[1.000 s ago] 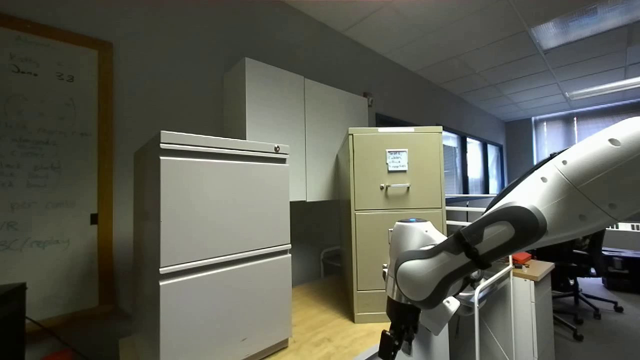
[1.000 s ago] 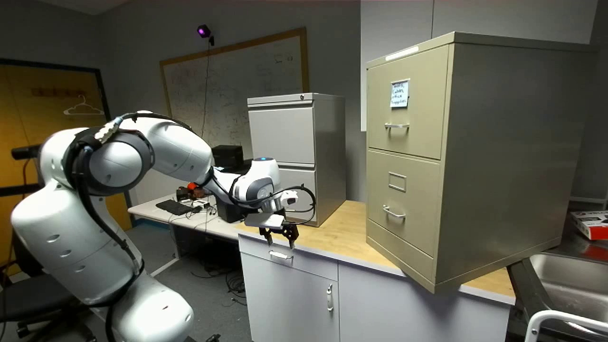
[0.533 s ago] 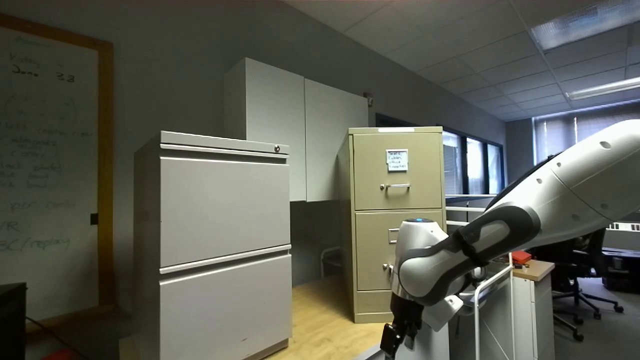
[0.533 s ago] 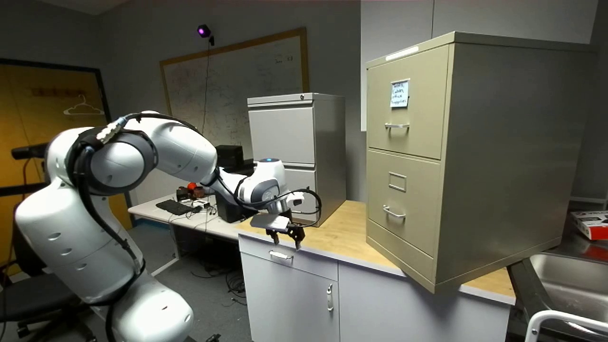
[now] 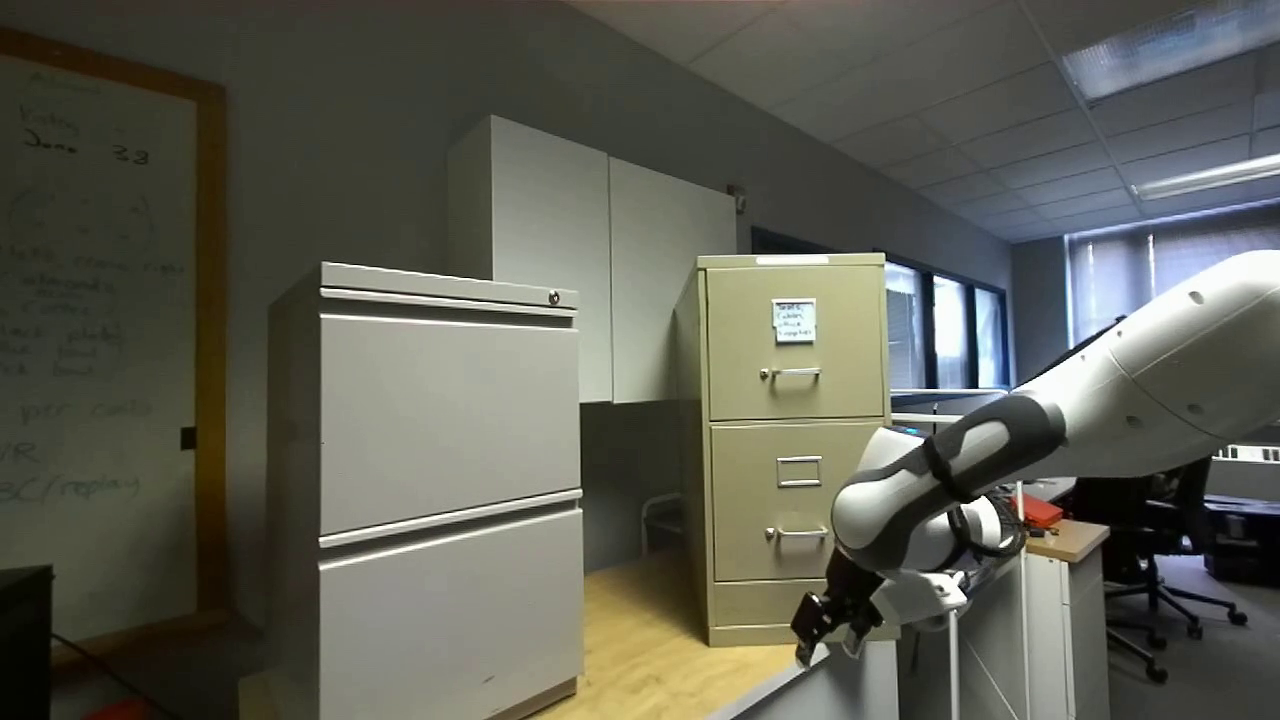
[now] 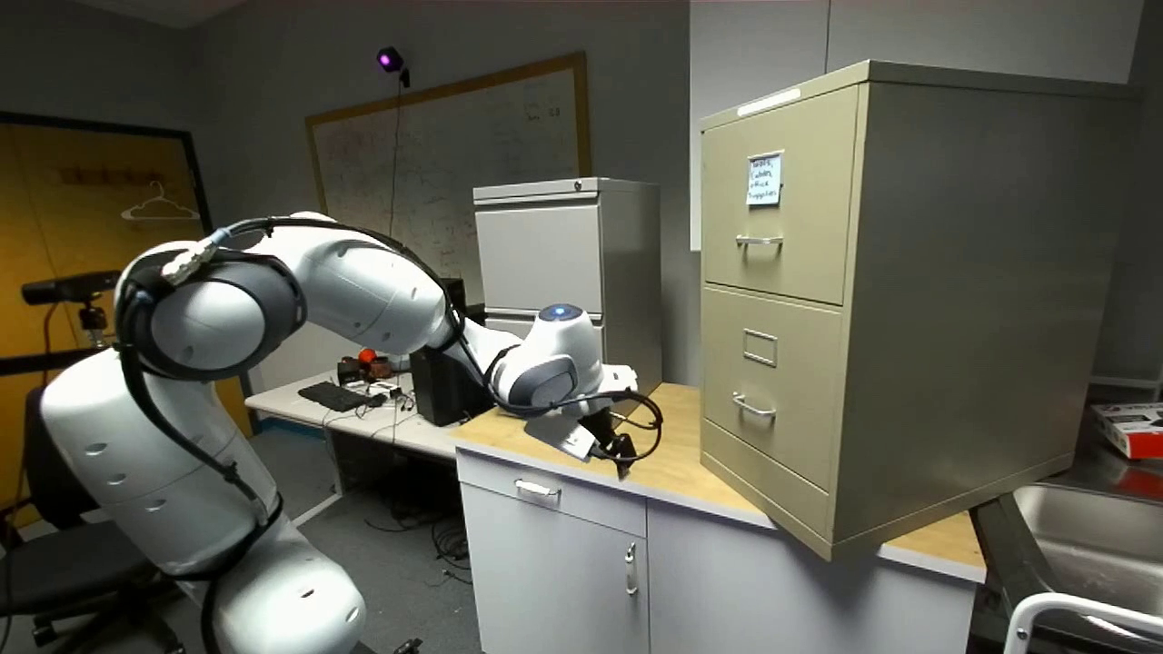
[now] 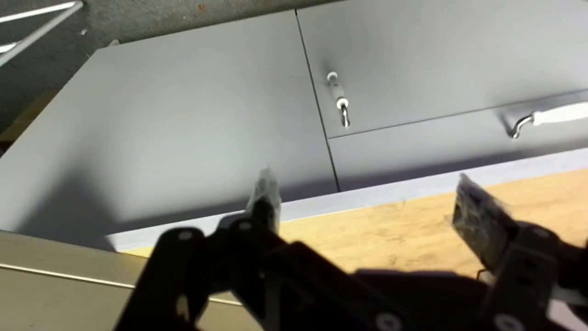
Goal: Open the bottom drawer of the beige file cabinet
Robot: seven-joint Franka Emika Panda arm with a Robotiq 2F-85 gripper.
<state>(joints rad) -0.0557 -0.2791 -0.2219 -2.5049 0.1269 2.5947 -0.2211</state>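
In an exterior view the white Franka Panda arm is folded at the elbow, the upper arm rising steeply to it and the forearm sloping down to the wrist, where a blue light shows on top. Beneath the wrist, the black Robotiq tool hangs tilted by the front edge of the tabletop, between its two front corners. In the wrist view the tool's two fingers stand spread, their tips well apart, greyish and a little blurred.

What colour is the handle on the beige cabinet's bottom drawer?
The handle is shiny silver, seen best in an exterior view.
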